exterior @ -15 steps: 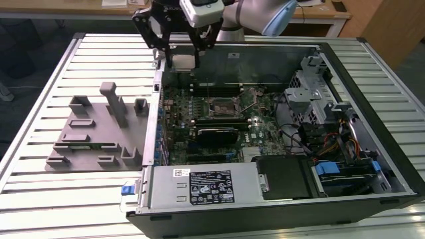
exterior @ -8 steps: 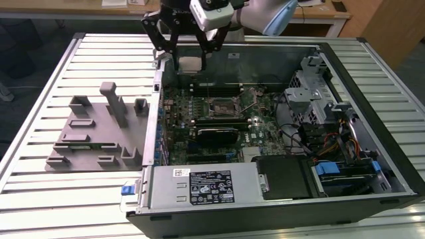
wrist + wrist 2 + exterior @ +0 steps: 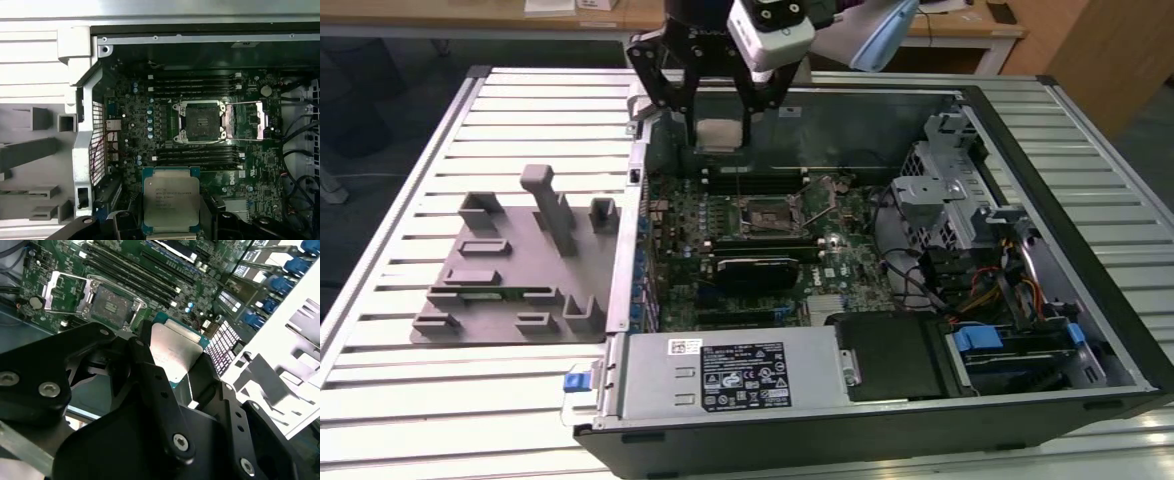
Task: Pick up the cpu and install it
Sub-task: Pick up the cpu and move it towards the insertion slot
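The cpu (image 3: 720, 133), a flat square chip with a silvery top plate, hangs in the air over the far edge of the open computer case, with my gripper (image 3: 720, 122) shut on its sides. In both wrist views the cpu (image 3: 171, 200) (image 3: 176, 352) sits between the black fingers (image 3: 150, 375). The open socket (image 3: 767, 212) on the green motherboard lies below and nearer the camera in the exterior view, with its metal frame (image 3: 247, 120) flipped open. The socket (image 3: 202, 120) (image 3: 112, 302) holds nothing.
A grey plastic holder tray (image 3: 507, 270) lies on the slatted table at the exterior view's left. Inside the case are memory slots (image 3: 192, 82), a black block (image 3: 754, 268), a power supply (image 3: 720, 375) at the front, and drive cages with cables (image 3: 987, 250) at the right.
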`<state>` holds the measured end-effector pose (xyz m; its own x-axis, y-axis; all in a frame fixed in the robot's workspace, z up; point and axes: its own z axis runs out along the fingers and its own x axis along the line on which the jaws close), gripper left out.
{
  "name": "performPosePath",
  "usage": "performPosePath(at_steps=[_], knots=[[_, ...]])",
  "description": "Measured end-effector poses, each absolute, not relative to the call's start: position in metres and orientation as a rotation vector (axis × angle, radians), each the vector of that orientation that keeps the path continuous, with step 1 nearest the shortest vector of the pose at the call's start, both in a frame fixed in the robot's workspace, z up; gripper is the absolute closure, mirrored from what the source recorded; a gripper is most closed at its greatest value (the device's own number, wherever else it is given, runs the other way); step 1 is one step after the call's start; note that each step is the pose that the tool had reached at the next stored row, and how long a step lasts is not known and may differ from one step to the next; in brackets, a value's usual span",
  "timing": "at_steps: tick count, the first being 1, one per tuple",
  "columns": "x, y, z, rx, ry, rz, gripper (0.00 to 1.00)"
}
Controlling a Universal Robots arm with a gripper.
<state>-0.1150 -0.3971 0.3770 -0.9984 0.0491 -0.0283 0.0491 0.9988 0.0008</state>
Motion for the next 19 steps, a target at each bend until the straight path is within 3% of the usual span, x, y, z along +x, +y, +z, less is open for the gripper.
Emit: performPosePath(at_steps=[19], knots=[[-0.086,-0.397,0.355,0.076,3.113,0.000,0.46]])
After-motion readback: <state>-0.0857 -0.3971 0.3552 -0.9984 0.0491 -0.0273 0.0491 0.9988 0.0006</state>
